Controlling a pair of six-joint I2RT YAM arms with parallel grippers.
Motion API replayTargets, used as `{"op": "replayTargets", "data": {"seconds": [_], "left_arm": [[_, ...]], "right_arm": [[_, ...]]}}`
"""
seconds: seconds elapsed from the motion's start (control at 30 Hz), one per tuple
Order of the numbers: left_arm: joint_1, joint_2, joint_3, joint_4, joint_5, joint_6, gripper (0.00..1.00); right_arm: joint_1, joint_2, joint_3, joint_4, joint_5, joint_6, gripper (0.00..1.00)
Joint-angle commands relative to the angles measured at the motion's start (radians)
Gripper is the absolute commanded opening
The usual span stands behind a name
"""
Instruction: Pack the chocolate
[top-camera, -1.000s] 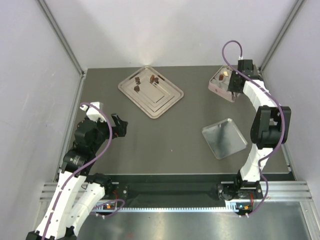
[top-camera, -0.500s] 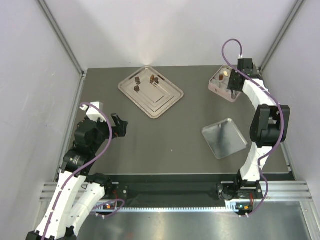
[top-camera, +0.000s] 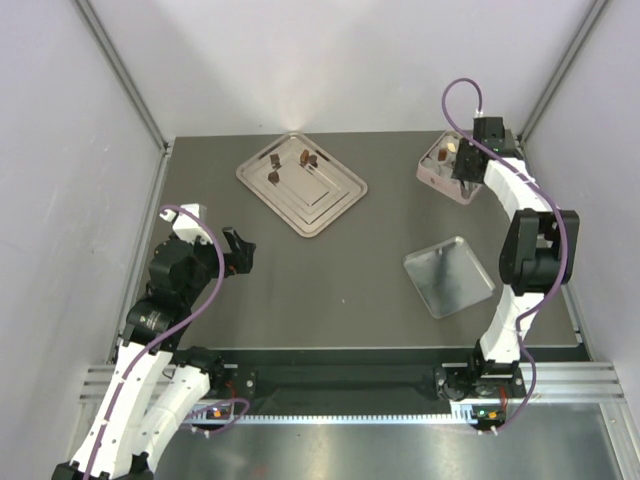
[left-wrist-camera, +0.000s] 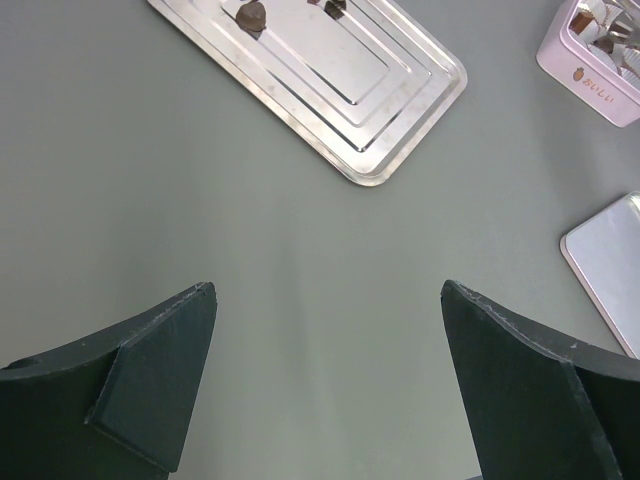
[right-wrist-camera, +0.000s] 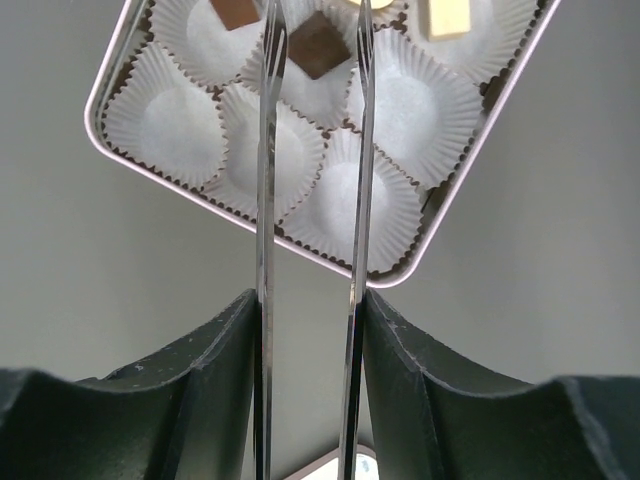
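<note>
The right end effector (right-wrist-camera: 312, 300) is partly open, pinching thin metal tweezers (right-wrist-camera: 267, 180). Straight ahead, between their tips, a dark chocolate (right-wrist-camera: 317, 45) sits in a paper cup (right-wrist-camera: 320, 100) of the pink box (left-wrist-camera: 590, 75); I cannot tell whether the tips touch it. The left end effector (left-wrist-camera: 327, 320) gapes wide and empty above the counter (left-wrist-camera: 150, 200). Farther ahead, more pieces (left-wrist-camera: 252, 14) lie on a steel tray (left-wrist-camera: 400, 110).
</note>
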Motion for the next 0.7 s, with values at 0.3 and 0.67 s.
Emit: {"op": "replayTargets", "data": {"seconds": [0.3, 0.67], "left_arm": [[0.005, -0.004, 0.004, 0.05, 0.005, 0.001, 0.99], [0.005, -0.015, 0.004, 0.052, -0.003, 0.001, 0.99]], "right_arm": [[0.147, -0.07, 0.114, 0.005, 0.016, -0.023, 0.43], [0.451, 0.088, 0.21, 0.152, -0.172, -0.168, 0.45]]}}
